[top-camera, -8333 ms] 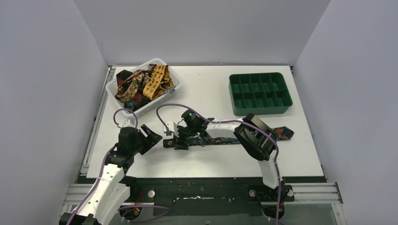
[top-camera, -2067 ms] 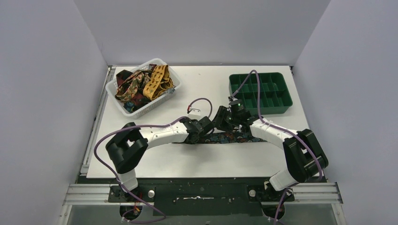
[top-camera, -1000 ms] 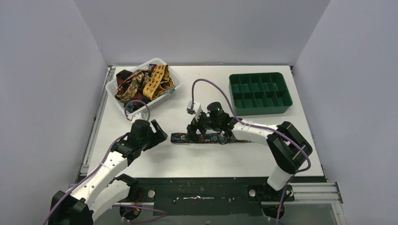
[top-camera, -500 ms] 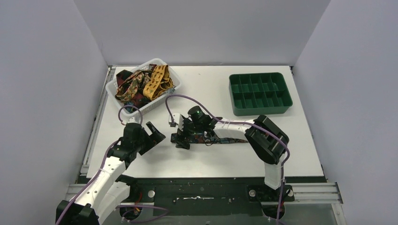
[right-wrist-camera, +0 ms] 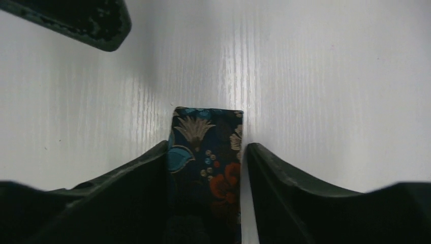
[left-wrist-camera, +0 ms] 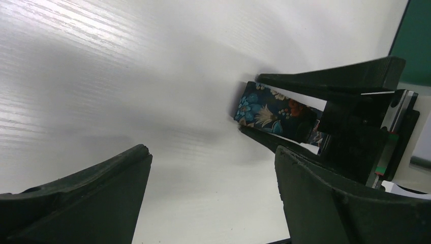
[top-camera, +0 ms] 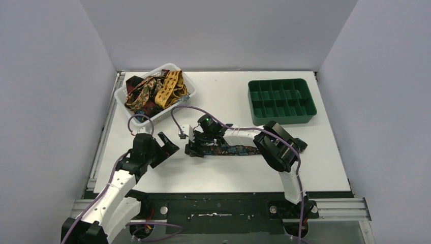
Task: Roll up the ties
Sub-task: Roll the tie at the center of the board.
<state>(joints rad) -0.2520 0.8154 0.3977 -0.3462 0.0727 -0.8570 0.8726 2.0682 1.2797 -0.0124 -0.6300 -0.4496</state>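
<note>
Top external shows one floral tie [top-camera: 239, 149], one basket [top-camera: 168, 115], one tray [top-camera: 280, 120].

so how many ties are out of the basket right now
1: the floral tie lies flat on the table, its end between the right gripper's open fingers. Other ties are heaped in the white basket, far left, too tangled to count.

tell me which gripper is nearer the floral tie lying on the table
Right. The right gripper has the end of the floral tie between its fingers, not touching both edges. The left gripper is open, off to the left of that end, clear of it.
</note>
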